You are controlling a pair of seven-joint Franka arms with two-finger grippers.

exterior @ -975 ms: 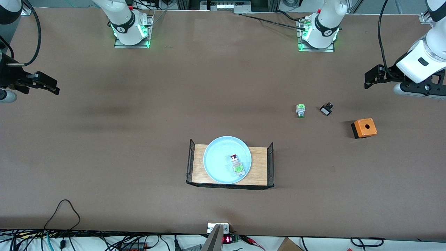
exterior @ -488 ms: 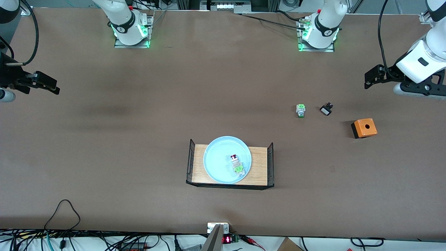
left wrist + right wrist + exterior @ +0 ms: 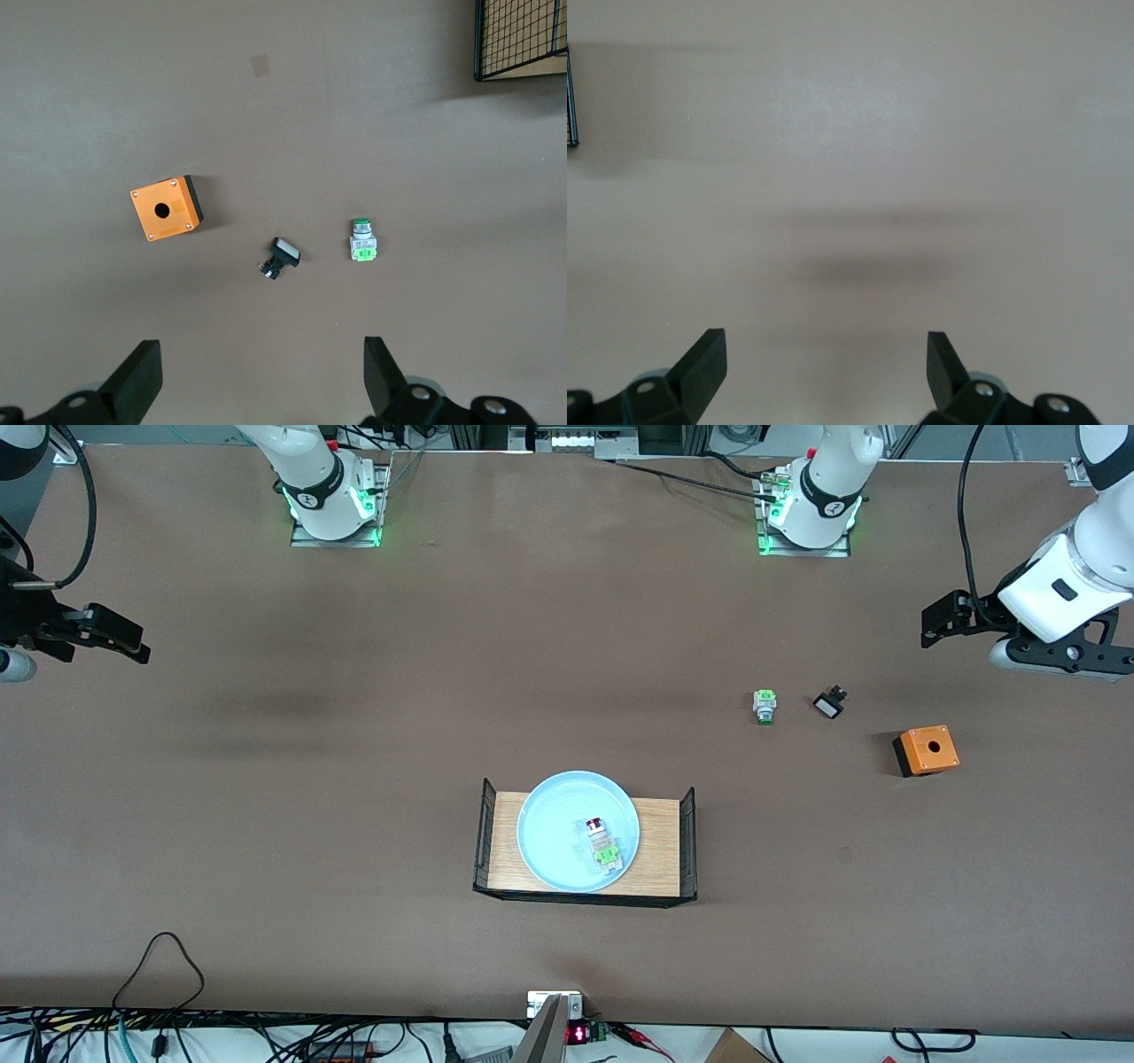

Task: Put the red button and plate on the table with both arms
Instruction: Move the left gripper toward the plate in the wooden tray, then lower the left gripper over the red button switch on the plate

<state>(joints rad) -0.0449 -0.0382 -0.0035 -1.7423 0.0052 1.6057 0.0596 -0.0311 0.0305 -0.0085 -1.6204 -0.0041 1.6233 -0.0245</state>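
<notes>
Two arms, both barely off their start poses. Against the frames of the preceding second we note only small shifts: the left gripper (image 3: 941, 615) has drifted slightly away from the front camera and inward at its end of the table (image 3: 354, 717), and the right gripper (image 3: 120, 636) has stayed still at the other end. Nothing on the table has moved.

Jaws: both grippers stand released and empty. The left wrist view shows its two fingers (image 3: 142, 376) spread wide over the orange box, black part and switch; the right wrist view shows the same over nearly bare tabletop.

Task objects: the plate (image 3: 554, 837) sits on the small wooden tray (image 3: 660, 850) with wire-mesh ends, near the middle of the table. The red button (image 3: 600, 841) lies on its side in the plate, green block toward the front camera. Neither is on the table yet.

Bystanders, toward the left arm's end: a green-capped switch (image 3: 765, 706), a small black part (image 3: 829, 704) just beside it, and an orange box (image 3: 926, 750) with a hole. The left gripper hovers near these, well apart from the tray.

Reading: we judge the task not started. The slight motions suggest the approach is only now beginning; both arms have yet to travel to the tray.
</notes>
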